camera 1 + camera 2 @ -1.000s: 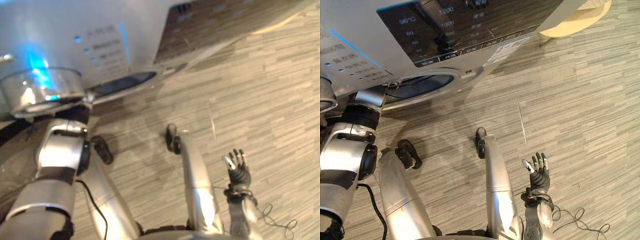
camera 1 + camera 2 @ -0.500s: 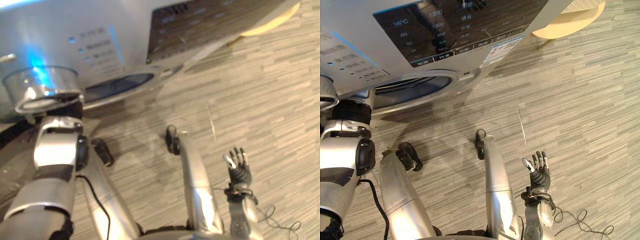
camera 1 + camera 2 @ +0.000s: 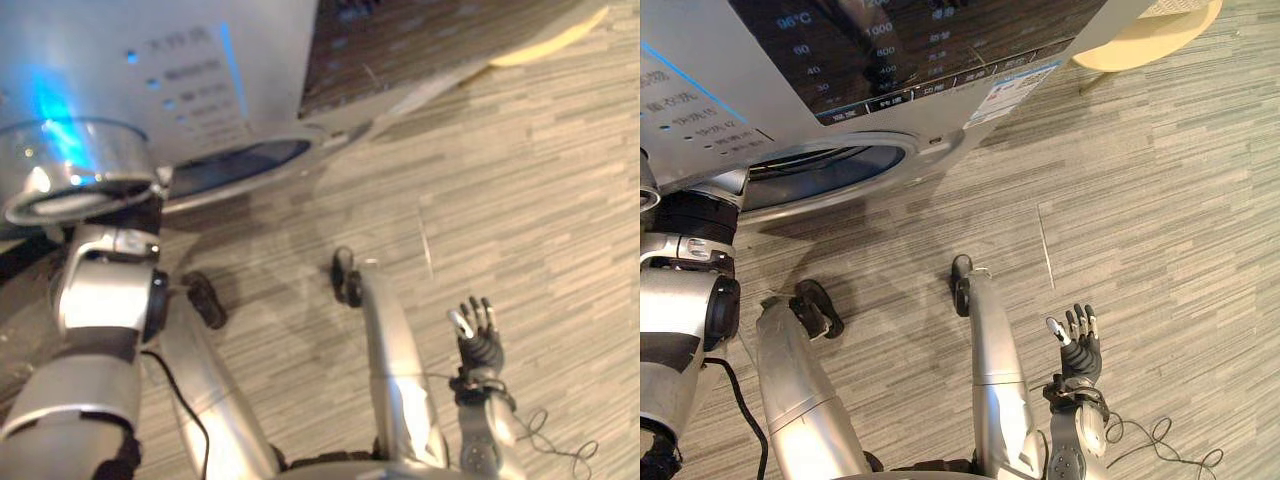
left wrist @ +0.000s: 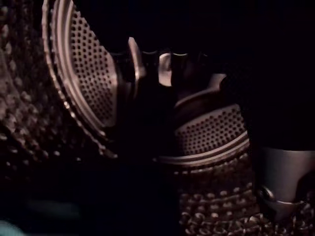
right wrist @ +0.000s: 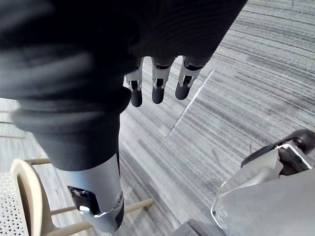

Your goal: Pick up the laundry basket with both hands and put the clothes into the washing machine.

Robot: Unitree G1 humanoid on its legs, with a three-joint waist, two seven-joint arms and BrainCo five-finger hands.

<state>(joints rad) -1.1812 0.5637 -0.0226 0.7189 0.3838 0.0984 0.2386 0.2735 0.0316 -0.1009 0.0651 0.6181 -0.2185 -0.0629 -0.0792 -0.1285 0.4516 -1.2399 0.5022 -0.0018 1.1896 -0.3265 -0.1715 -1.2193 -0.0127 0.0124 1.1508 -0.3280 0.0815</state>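
The washing machine [image 3: 790,90] stands directly ahead of the robot, with its round door opening [image 3: 830,170] on the front face, low above the wood-look floor [image 3: 1160,200]. The left hand [image 4: 278,172] reaches in through that opening and sits inside the perforated steel drum [image 4: 93,83]. The interior is dark, and whether this hand grips anything cannot be told. The right hand [image 3: 1077,350] hangs well clear of the machine, off to its right above bare floor, with its fingers [image 5: 156,88] straight and slightly spread, holding nothing. A beige chair [image 3: 1145,45] stands beyond the machine's right corner. Where the clothes lie cannot be told: a dark mass inside the drum may be fabric or shadow. Handling, as a judgement: clothes are soft, limp and light, and they bunch and trail. Take a gathered handful at the middle and push it deep past the door rim. The laundry basket is presumably stiff and light. Take it by opposite rims, one hand per side, and keep it level.
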